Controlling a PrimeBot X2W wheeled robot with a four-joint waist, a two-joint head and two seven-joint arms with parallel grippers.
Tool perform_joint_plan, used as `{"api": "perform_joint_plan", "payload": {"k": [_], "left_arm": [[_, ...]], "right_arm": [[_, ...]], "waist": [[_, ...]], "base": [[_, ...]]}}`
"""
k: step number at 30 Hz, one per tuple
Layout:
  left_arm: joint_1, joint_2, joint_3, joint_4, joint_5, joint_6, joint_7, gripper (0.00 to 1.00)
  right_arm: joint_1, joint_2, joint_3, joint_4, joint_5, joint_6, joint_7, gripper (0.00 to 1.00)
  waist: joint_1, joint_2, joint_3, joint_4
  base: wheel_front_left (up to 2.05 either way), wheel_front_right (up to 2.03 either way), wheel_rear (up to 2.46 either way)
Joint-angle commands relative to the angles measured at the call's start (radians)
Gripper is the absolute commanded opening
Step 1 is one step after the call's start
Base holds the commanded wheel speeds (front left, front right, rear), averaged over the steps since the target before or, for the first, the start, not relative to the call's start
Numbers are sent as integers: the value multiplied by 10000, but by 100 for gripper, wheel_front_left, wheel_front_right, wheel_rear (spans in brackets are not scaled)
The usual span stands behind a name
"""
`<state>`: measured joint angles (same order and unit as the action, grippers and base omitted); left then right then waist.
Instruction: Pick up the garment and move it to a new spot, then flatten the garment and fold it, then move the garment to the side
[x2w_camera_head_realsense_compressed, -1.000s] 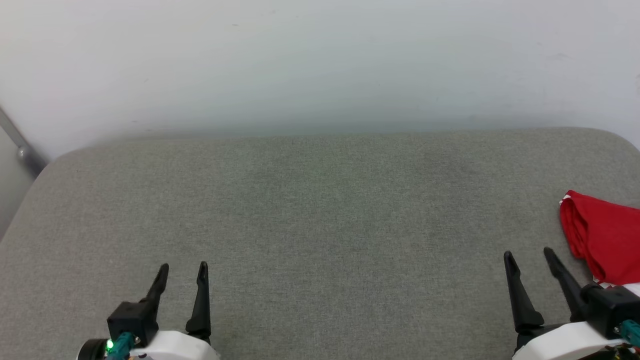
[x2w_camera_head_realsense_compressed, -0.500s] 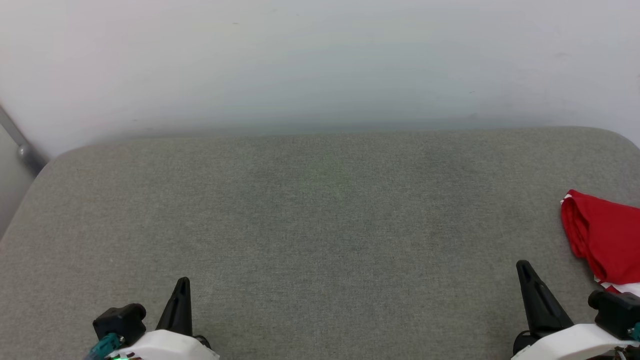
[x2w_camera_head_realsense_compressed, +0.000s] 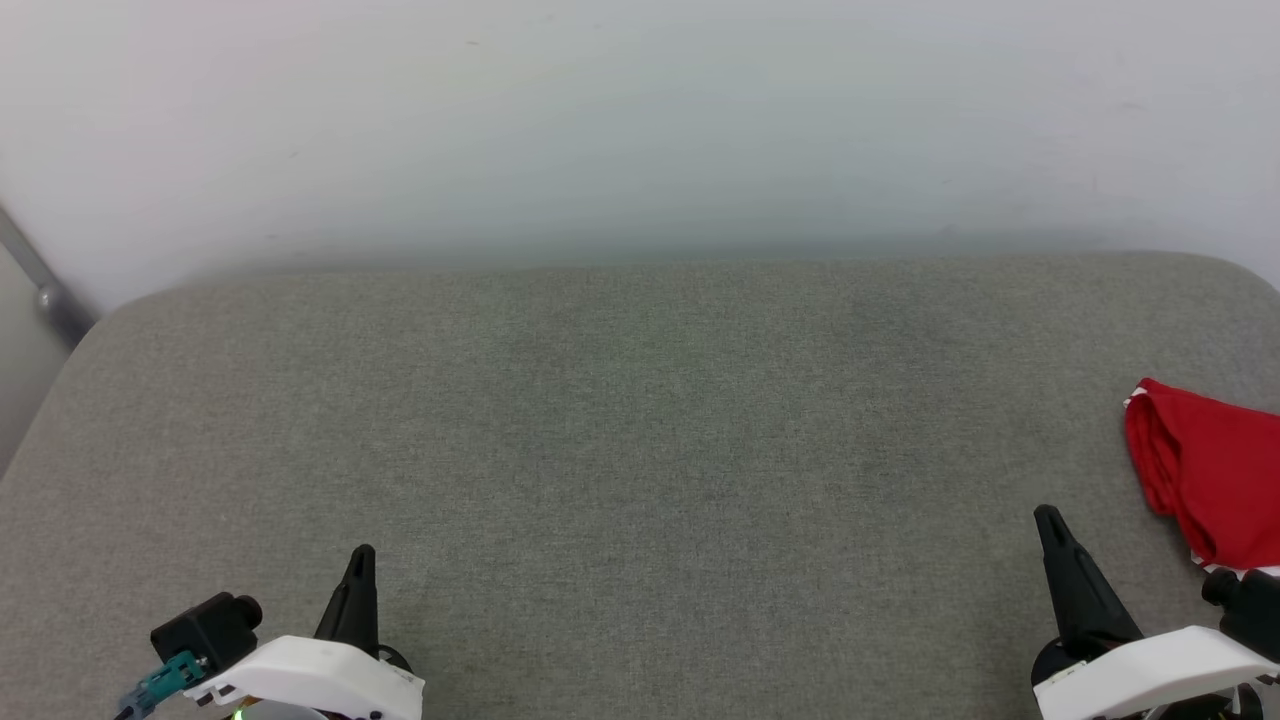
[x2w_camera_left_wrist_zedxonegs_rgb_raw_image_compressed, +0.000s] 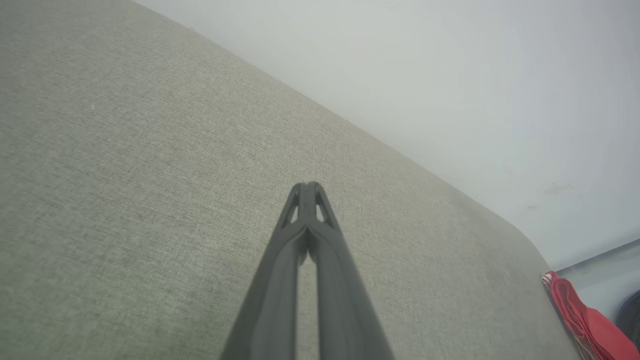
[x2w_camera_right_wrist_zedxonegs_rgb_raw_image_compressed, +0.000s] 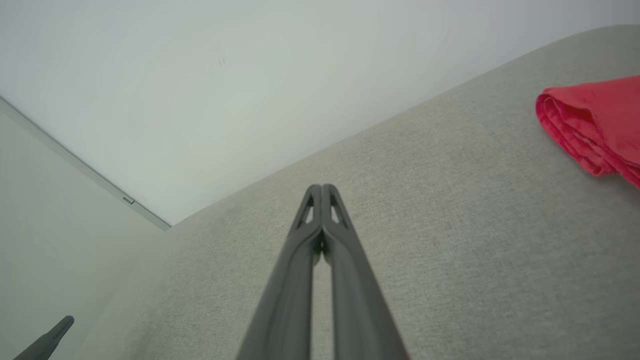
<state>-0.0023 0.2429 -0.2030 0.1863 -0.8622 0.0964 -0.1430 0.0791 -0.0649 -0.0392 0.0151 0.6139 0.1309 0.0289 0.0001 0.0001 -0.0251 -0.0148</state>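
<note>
**Finding 1: grippers.** The left gripper (x2w_camera_left_wrist_zedxonegs_rgb_raw_image_compressed: 306, 200) is fully closed, its two fingers pressed tip to tip, and it holds nothing. The right gripper (x2w_camera_right_wrist_zedxonegs_rgb_raw_image_compressed: 322, 200) is in the same condition: closed and empty. Both hang low at the near edge of the grey fabric-covered counter (x2w_camera_head_realsense_compressed: 640, 420), clear of its surface as far as can be judged.

**Finding 2: garment.** The garment (x2w_camera_head_realsense_compressed: 1205, 470) lies folded into a compact red bundle at the far right of the counter. It sits just beyond the right gripper and is not touching it. A strip of white trim shows at its near edge. The lettering is not visible.

**Finding 3: change.** A second ago both grippers stood with their fingers spread. Half a second ago they had shut, and they remain shut now. Each has also rolled at the wrist and drawn slightly back toward the robot. The garment has not shifted; the small offset in its position matches a slight movement of the head camera.

**Assessment.** With the garment folded, set aside and released, and the middle of the counter bare, the work appears complete. The arms look to be returning to rest.
</note>
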Motion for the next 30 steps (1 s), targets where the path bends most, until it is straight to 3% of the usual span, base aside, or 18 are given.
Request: {"api": "perform_joint_plan", "payload": {"k": [1,30], "left_arm": [[-291,8,168,-81,-237,-94,52,0],[-623,-714,1310,159,-3176,-974,1001,0]], "right_arm": [[-318,-87,-25,-49,347,1,41,0],[-963,-102,-181,873,4284,0,252,0]], "waist": [[0,-1,2,2],[-1,-1,86,45]], "base": [[0,0,0],[0,0,0]]}}
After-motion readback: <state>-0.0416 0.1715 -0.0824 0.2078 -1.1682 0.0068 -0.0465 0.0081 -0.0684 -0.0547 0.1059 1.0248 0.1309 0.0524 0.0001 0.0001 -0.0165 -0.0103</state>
